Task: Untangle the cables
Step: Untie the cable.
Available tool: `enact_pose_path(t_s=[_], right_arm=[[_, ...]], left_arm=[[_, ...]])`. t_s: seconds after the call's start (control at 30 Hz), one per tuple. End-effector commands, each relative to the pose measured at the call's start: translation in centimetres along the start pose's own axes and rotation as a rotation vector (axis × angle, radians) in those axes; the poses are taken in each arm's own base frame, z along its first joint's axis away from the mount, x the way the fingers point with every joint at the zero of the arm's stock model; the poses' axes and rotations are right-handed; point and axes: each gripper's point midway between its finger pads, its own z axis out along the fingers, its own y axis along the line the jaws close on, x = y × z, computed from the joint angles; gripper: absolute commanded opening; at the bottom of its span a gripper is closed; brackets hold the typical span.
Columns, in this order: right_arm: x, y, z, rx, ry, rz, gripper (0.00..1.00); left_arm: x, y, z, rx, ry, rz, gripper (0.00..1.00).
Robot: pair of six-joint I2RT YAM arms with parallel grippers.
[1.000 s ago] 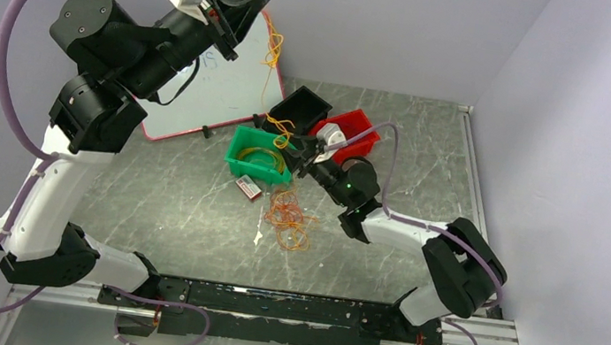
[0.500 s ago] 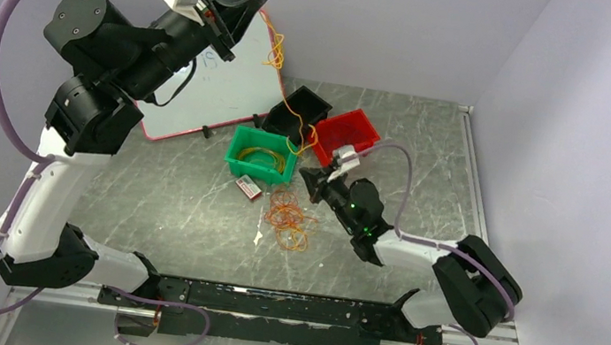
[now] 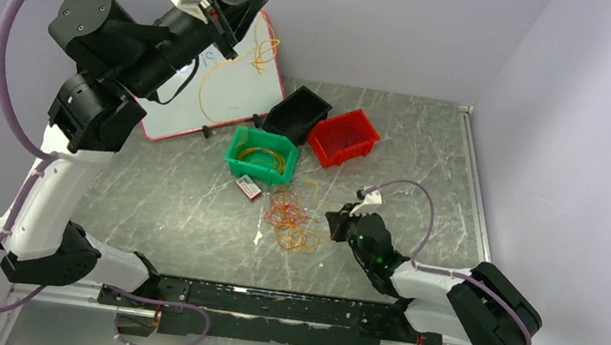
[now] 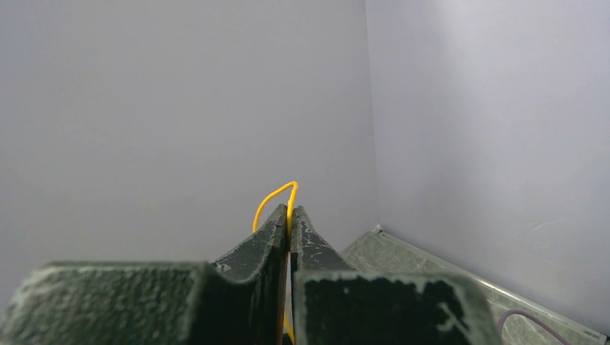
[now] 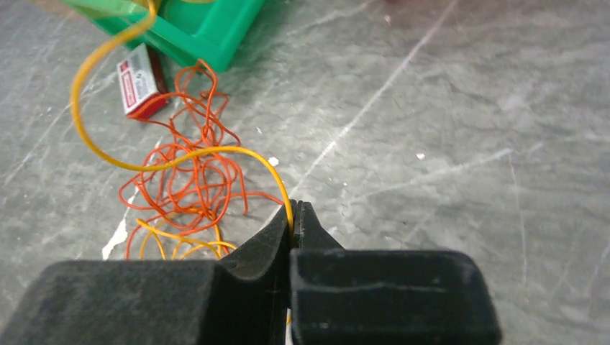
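While I keep both claws clenched: left gripper [image 4: 289,219] pinches yellow cable [image 4: 270,195] high above table [image 3: 173,200]; right gripper [image 5: 295,215] pinches yellow strand [image 5: 180,157] low; orange tangle [image 3: 287,216] on table, just left of right gripper, nearer that arm.

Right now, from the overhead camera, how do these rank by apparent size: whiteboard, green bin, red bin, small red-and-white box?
Largest: the whiteboard.
Next: the green bin and the red bin, which look about alike, so I won't rank them.
Smallest: the small red-and-white box.

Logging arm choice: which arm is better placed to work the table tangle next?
Probably right: the right gripper is low beside the orange tangle, shut on a yellow cable; the left gripper is raised high, shut on another.
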Motion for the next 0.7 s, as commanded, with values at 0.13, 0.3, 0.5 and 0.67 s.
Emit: enact_pose_path(t_s=[0.13, 0.3, 0.5, 0.67], right_arm=[[0.9, -0.7, -1.2, 0.018, 0.024, 0.040, 0.00], [0.0, 2.1, -1.6, -0.106, 0.090, -0.039, 0.07], [-3.4, 2.7, -3.3, -0.099, 0.057, -0.062, 0.41], [-8.0, 2.6, -5.4, -0.058, -0.062, -0.082, 0.47]], left_arm=[[-0.8, -0.1, -0.2, 0.008, -0.014, 0.013, 0.07], [0.5, -0.4, -0.4, 0.017, 0.014, -0.006, 0.07], [1.8, -1.3, -0.6, 0.054, 0.050, -0.037, 0.07], [3.4, -2.9, -0.7, 0.130, 0.090, -0.070, 0.07]])
